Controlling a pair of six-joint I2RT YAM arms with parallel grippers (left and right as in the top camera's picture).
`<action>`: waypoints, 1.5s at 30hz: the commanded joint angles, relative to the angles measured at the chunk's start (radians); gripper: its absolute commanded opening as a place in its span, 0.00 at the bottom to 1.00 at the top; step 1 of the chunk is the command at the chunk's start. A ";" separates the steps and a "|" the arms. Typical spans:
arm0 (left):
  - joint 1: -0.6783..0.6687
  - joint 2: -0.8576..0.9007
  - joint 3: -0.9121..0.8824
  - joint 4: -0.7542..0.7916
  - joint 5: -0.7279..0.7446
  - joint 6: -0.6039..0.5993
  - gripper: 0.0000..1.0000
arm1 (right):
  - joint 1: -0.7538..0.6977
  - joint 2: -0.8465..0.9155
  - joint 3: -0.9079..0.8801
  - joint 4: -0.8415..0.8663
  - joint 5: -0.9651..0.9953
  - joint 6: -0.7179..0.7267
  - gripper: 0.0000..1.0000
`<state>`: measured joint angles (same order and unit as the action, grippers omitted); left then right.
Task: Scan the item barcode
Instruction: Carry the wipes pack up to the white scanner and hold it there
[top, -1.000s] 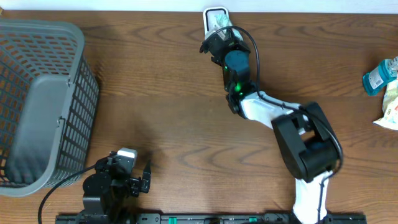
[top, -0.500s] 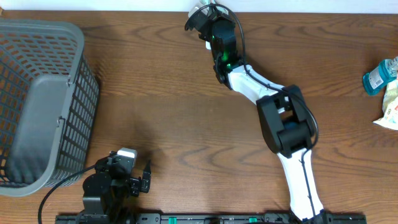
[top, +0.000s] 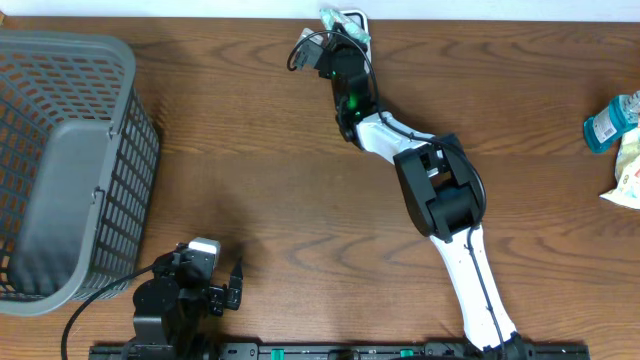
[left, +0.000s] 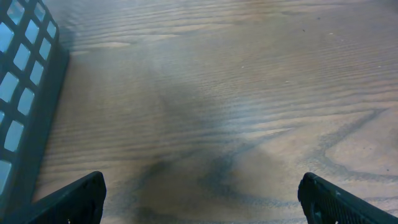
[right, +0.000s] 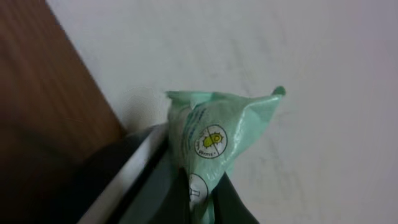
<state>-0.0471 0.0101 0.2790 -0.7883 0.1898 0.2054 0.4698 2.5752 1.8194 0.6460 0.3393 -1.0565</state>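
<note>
Right arm has swung left and stretched toward the far edge of the table (top: 250, 150) since the earlier frame; the packet has gone with it.

- Arms: two. Right gripper (top: 338, 32) is clamped on one green packet (top: 343, 15), held up at the far edge, just over the white-rimmed scanner (top: 358, 14). In the right wrist view the packet (right: 208, 134) stands between the fingers, against a pale wall.
- Left gripper (left: 202, 205) sits at the near left with jaws spread wide, holding nothing, above bare wood.
- Baskets: one (top: 120, 60), grey, far left.
- Other items: two at the right edge, one teal bottle (top: 605, 122) and one white pack (top: 625, 170), well apart from both arms.
</note>
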 joint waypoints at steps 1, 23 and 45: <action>-0.003 -0.006 0.002 -0.001 0.012 -0.009 0.99 | 0.016 0.008 0.003 -0.043 -0.047 0.093 0.01; -0.003 -0.006 0.002 -0.001 0.012 -0.009 0.99 | 0.027 -0.007 0.003 -0.171 -0.031 0.485 0.01; -0.003 -0.006 0.002 -0.001 0.012 -0.009 0.99 | -0.048 -0.113 0.003 -0.385 -0.321 0.704 0.01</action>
<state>-0.0471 0.0101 0.2790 -0.7887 0.1898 0.2054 0.4507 2.4889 1.8294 0.2714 0.0429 -0.3927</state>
